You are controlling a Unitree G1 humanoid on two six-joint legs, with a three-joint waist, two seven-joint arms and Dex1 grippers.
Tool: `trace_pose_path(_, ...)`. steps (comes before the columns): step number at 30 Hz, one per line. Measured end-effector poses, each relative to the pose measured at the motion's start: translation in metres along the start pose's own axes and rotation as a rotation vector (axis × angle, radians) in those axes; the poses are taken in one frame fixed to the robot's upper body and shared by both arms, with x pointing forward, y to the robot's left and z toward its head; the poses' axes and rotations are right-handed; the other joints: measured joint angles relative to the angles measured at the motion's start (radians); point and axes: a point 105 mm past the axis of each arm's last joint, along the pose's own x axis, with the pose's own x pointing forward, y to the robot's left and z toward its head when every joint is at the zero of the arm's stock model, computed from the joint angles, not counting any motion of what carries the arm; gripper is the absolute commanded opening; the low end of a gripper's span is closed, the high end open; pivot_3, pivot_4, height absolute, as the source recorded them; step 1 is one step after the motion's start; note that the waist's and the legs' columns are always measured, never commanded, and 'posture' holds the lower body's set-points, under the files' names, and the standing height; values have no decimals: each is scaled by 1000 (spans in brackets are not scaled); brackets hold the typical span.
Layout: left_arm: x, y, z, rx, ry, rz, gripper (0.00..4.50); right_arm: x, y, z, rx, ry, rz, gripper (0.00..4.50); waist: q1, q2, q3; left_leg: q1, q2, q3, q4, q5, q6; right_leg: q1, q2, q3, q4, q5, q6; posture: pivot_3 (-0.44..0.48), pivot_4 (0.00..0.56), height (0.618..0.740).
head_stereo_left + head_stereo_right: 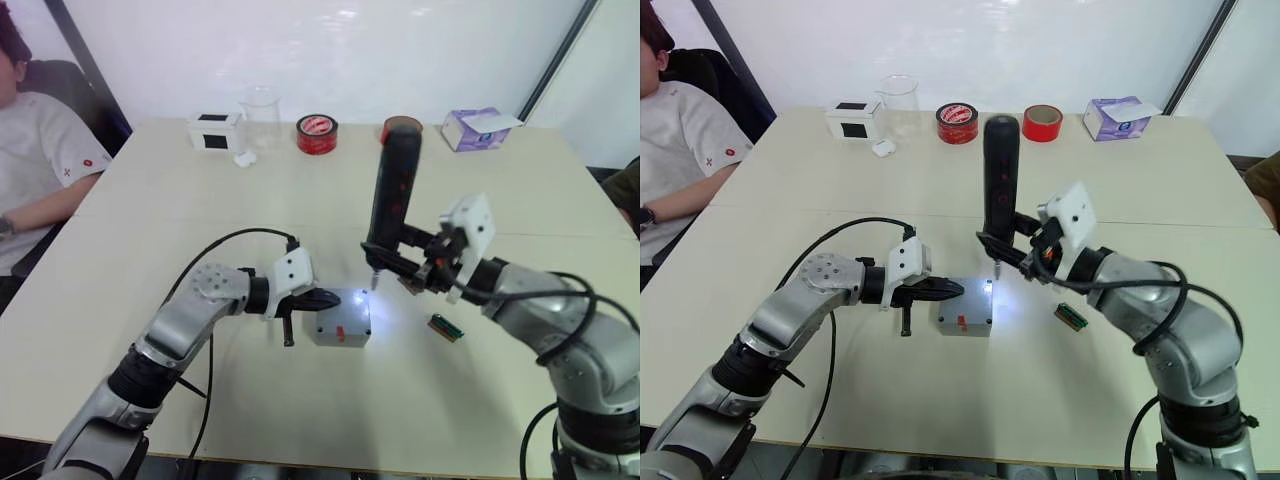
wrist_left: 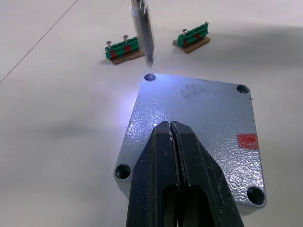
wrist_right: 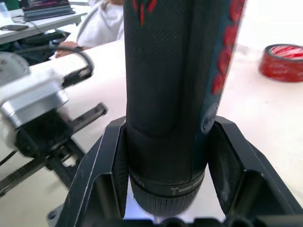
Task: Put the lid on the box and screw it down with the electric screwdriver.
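Lid [image 2: 199, 123] sat on box [image 1: 965, 322] mid-table [image 1: 940, 410]. Left claw [image 2: 173, 142] pressed shut, tips resting on lid. Right claw [image 3: 165, 179] clamped upright screwdriver [image 1: 998, 180], bit just above lid's corner hole [image 2: 150, 77].

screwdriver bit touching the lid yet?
Apart. In the left wrist view the electric screwdriver bit ends just above the corner screw hole of the lid, with bare table showing between tip and hole. The right gripper holds it upright.
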Motion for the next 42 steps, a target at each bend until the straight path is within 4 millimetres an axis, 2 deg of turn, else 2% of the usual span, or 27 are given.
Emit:
trace_pose_path(6, -3, 0, -2, -27, -19, 21, 0, -3, -4, 32, 60, -115, 28, 1757, -2, 1, 2, 1, 0, 0, 0, 0, 0, 0, 0, 0, 1, 0, 0, 0, 150, 740)
trace_pose_path(9, -6, 2, 0, -121, -73, 48, 0, -7, -20, 40, 170, -154, -30, 1757, -3, 2, 9, 0, 0, 0, 2, 0, 0, 0, 0, 0, 3, 0, 0, 0, 150, 740)
trace_pose_path(11, -9, 6, 5, -205, -124, 64, 0, -11, -34, 45, 236, -170, -79, 1757, -2, 3, 14, -7, 0, -1, 8, 0, 0, -5, 0, -1, 5, 2, 3, 0, 150, 740)
trace_pose_path(13, -14, 10, 9, -303, -170, 64, 0, -12, -43, 47, 291, -139, -106, 1757, -3, 4, 18, -20, 0, -1, 17, 0, 0, -17, 0, -2, 15, 3, 6, 0, 150, 740)
trace_pose_path(15, -28, 15, 20, -388, -223, 53, 0, -20, -62, 42, 371, -29, -158, 1757, -4, 4, 24, -31, 0, -2, 27, 1, -1, -27, 0, -3, 21, 4, 8, 0, 150, 740)
trace_pose_path(16, -33, 15, 25, -394, -233, 42, 0, -24, -69, 38, 405, 14, -173, 1757, -3, 3, 30, -32, 0, -2, 29, 3, -5, -27, 0, -4, 22, 4, 8, 0, 150, 740)
trace_pose_path(18, -51, 12, 40, -370, -238, 14, 0, -45, -93, 28, 499, 145, -255, 1757, 1, 4, 37, -32, -1, -2, 31, 4, -5, -25, 1, -4, 21, 5, 8, 0, 150, 740)
trace_pose_path(20, -56, 9, 49, -345, -234, -9, 0, -55, -103, 26, 543, 192, -280, 1757, -1, 8, 40, -32, -2, -1, 31, 2, -3, -24, 1, -4, 20, 5, 8, 0, 150, 740)
trace_pose_path(27, -56, -6, 55, -283, -171, -92, 0, -80, -109, 25, 572, 426, -286, 1757, -3, 9, 45, -31, 0, 0, 31, 1, 0, -25, 6, -4, 20, 6, 10, 0, 150, 740)
trace_pose_path(31, -57, -8, 61, -246, -159, -119, 0, -98, -125, -9, 648, 624, -419, 1757, 1, 7, 45, -31, 0, 0, 33, 1, 0, -24, 7, -3, 21, 7, 12, 0, 150, 740)
trace_pose_path(35, -60, -12, 67, -189, -132, -166, 0, -115, -129, -40, 709, 779, -486, 1757, -2, 8, 45, -31, -1, 2, 33, 2, -1, -25, 7, -2, 21, 7, 13, 0, 150, 740)
trace_pose_path(42, -60, -19, 63, -114, -58, -229, 0, -132, -131, -63, 759, 908, -525, 1757, -2, 8, 45, -31, 0, 2, 34, 4, -4, -25, 8, -2, 22, 7, 13, 0, 150, 740)
